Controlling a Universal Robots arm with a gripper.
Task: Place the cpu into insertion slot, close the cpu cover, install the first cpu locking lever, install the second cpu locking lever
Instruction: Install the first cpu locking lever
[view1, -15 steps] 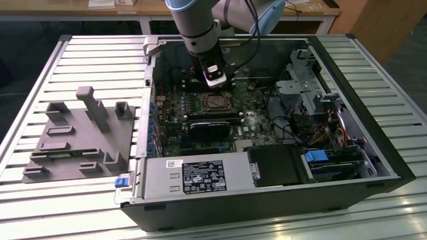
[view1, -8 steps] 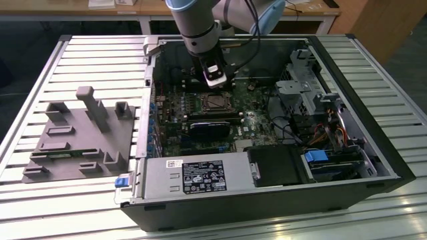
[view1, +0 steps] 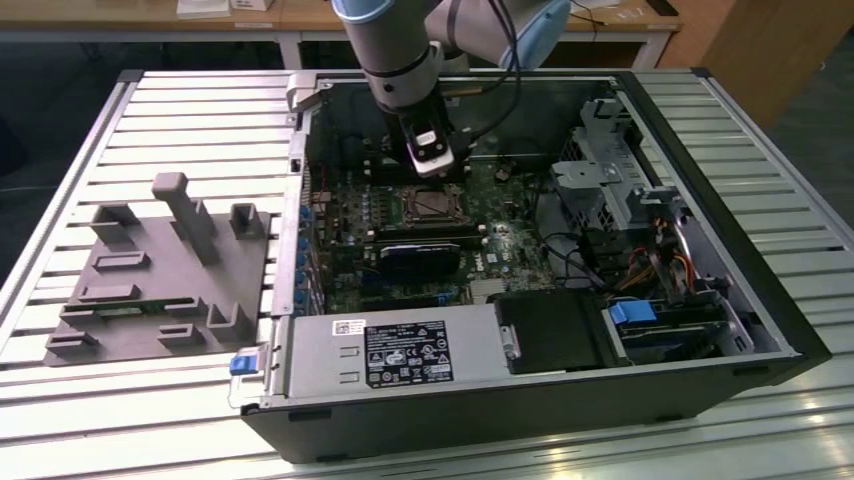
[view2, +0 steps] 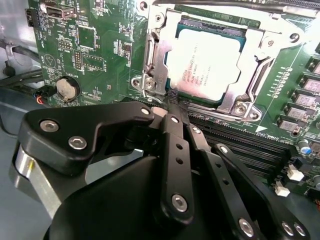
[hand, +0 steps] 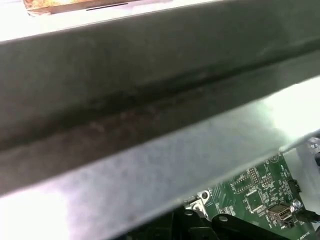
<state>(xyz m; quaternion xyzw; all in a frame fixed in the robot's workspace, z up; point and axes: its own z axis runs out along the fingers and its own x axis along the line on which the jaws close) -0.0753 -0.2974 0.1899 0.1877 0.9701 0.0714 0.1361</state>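
Observation:
The cpu, a pale metal-topped square chip, lies in the insertion slot on the green motherboard inside the open computer case. The cpu cover, a silvery frame, lies flat around the chip. A thin metal locking lever runs along one side of the socket. My gripper hangs just beside the socket's corner near that lever's end, with its black fingers drawn together; nothing held shows. In the exterior view the gripper stands over the socket's far edge.
Long black memory slots run beside the socket. A coin battery sits on the board. The case wall is close by. A power supply and drive cage fill the case's near and right parts. A grey fixture stands on the exterior view's left.

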